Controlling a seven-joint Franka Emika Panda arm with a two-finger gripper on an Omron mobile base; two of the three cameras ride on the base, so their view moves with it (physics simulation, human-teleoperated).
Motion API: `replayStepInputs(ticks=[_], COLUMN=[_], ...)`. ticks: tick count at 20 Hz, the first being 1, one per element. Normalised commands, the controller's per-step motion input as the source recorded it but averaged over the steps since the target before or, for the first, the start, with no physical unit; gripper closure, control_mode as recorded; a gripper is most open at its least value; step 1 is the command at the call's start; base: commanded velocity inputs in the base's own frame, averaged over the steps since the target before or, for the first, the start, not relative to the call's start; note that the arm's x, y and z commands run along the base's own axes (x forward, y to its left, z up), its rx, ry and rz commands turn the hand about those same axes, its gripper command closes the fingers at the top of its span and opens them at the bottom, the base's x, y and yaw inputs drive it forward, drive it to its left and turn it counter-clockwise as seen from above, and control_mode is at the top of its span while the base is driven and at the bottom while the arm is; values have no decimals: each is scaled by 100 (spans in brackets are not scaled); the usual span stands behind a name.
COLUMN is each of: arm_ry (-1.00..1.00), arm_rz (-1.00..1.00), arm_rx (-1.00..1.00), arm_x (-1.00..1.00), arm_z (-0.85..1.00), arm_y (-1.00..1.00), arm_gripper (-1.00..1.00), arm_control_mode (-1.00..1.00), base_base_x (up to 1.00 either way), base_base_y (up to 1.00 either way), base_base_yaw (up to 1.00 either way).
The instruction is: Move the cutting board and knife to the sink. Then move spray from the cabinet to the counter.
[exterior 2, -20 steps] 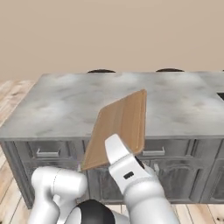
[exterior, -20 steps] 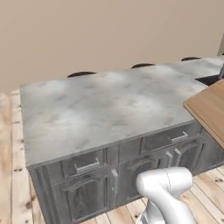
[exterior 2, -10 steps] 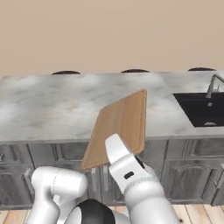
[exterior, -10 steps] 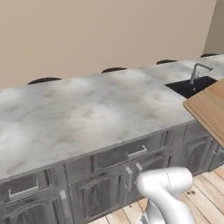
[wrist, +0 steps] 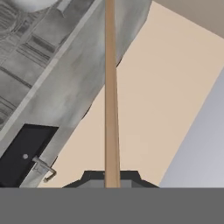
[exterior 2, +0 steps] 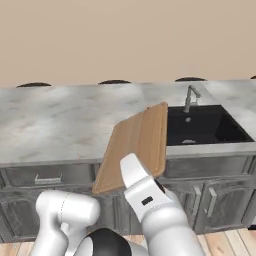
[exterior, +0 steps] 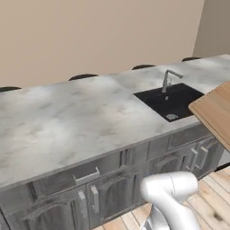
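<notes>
The gripper [wrist: 111, 180] is clamped tight on the cutting board [exterior 2: 135, 146], whose thin edge runs straight up the middle of the hand view between the two dark tips. In the right base view the board is carried tilted in the air above the arm, its far corner overlapping the left edge of the sink [exterior 2: 205, 125] and its lower end hanging out in front of the counter [exterior 2: 65, 125]. In the left base view one corner of the board juts in just to the right of the sink, in front of the counter's edge. The sink is a single black basin set into the grey-white marbled stone, with one silver faucet [exterior: 168, 79] standing at its far rim. The stone runs a long way to the left of the sink and is veined, pale and thin-edged. Below it are dark grey base cabinets [exterior: 108, 188] with panelled doors and silver bar handles, on a light wood plank floor [exterior: 211, 193]. Beyond the sink, four dark rounded shapes [exterior 2: 114, 81] show along the counter's far edge against a plain beige wall [exterior 2: 125, 35].
</notes>
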Motion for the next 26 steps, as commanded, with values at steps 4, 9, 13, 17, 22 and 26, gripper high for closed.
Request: replayStepInputs(ticks=[4, 9, 13, 17, 22, 26], arm_ry=[0, 0, 0, 0, 0, 0], arm_rz=[0, 0, 0, 0, 0, 0], arm_rx=[0, 0, 0, 0, 0, 0], arm_x=[0, 0, 0, 0, 0, 0], arm_z=[0, 0, 0, 0, 0, 0], arm_y=[0, 0, 0, 0, 0, 0], arm_gripper=[100, 100, 100, 100, 100, 100], arm_control_mode=[100, 100, 100, 100, 100, 100], base_base_x=[63, 75, 79, 68, 47, 19], base_base_y=[-100, -100, -100, -100, -100, -75], base_base_yaw=[-4, -1, 0, 2, 13, 37])
